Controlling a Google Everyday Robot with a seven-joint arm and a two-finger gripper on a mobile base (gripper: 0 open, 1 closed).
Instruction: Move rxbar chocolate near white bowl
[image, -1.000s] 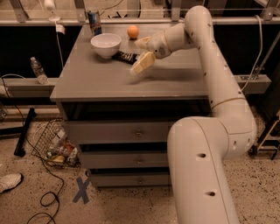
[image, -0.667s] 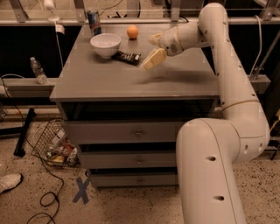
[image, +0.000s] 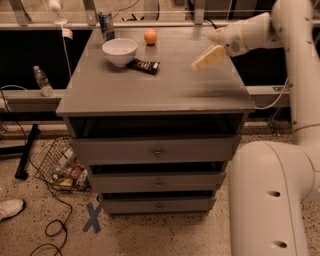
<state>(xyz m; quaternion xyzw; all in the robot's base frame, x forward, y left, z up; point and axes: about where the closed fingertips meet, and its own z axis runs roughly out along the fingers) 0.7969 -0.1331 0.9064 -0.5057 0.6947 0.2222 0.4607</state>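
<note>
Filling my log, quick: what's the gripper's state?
gripper: over the table's right side, holding nothing; fully open. The rxbar chocolate lies beside the white bowl.

blue tape X (image: 93, 218) on the floor (image: 165, 235), rxbar chocolate (image: 144, 65) wrapper lettering unreadable, end effector (image: 210, 57) above table (image: 150, 95), right side

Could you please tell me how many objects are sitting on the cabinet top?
4: white bowl back left, rxbar chocolate beside it, orange ball and can behind; gripper hovers right.

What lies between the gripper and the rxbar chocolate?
Only bare tabletop, in the camera view: the gripper hovers at right, the rxbar chocolate lies beside the white bowl.
</note>
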